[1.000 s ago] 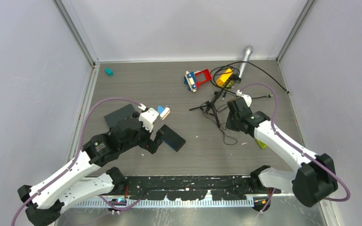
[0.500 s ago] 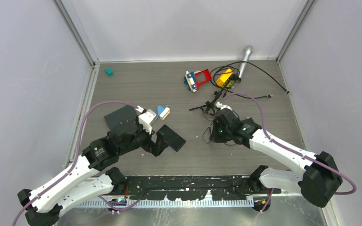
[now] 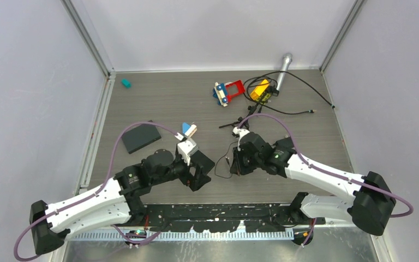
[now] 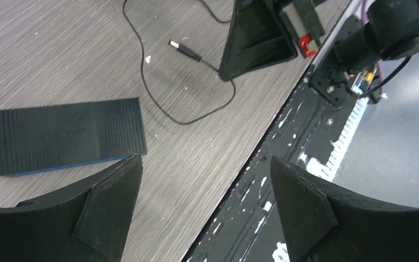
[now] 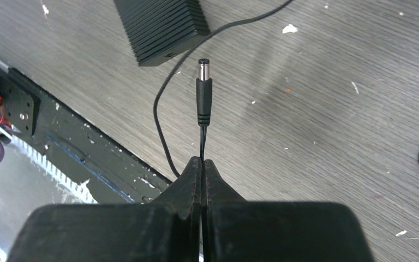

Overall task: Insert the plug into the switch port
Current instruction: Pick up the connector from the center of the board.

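Observation:
The switch (image 4: 68, 136) is a black ribbed box lying flat on the table; my left gripper covers part of the switch (image 3: 208, 161) in the top view. My left gripper (image 4: 204, 164) stands open and empty well above it. My right gripper (image 5: 202, 161) is shut on the thin black cable just behind the plug (image 5: 204, 90), a black barrel plug with a metal tip. The plug sticks out ahead of the fingertips and points toward the switch (image 5: 161, 24), a short gap away. The plug (image 4: 184, 49) hangs just above the wood.
A second flat black box (image 3: 141, 136) lies left of centre. A small blue and white piece (image 3: 188, 129) sits beyond the switch. Toys (image 3: 228, 91), a yellow block (image 3: 260, 88), a silver cylinder (image 3: 283, 68) and loose cables lie at the back. The black rail (image 3: 223, 210) runs along the near edge.
My right gripper has carried the plug left and nearer, toward the switch. My left arm has swung right and nearer over the switch, uncovering the other black box.

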{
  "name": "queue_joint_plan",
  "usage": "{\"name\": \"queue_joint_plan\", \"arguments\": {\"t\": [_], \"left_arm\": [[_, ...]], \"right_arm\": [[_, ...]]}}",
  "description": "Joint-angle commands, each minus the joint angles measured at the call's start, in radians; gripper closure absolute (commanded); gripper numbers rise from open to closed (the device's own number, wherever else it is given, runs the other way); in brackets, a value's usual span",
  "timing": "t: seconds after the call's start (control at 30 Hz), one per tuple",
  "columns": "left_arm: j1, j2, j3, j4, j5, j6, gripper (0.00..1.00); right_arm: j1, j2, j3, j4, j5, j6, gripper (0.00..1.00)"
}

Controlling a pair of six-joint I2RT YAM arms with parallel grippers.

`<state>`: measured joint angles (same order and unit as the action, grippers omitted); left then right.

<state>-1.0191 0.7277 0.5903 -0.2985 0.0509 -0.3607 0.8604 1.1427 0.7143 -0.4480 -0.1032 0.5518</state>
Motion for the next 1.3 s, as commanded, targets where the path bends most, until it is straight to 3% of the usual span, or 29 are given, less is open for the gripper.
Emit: {"name": "queue_joint_plan", "arguments": {"t": [0.0, 0.17, 0.47, 1.27], "left_arm": [[-0.02, -0.03, -0.035, 0.281, -0.081, -0.101, 0.11], [-0.02, -0.064, -0.08, 0.417, -0.182, -0.159, 0.1], [-0.022, 0.027, -0.095, 0.571, -0.186, -0.269, 0.16], [-0.066, 0.202, -0.108, 0.736, -0.223, -0.402, 0.33]], "right_arm": [[0.031, -0.055, 0.017, 0.053, -0.021, -0.053, 1.0], [0.047, -0.107, 0.005, 0.073, -0.029, -0.071, 0.99], [0.064, -0.238, -0.021, 0.099, -0.084, -0.083, 0.99], [0.068, -0.302, 0.014, 0.163, -0.135, -0.061, 0.99]]}}
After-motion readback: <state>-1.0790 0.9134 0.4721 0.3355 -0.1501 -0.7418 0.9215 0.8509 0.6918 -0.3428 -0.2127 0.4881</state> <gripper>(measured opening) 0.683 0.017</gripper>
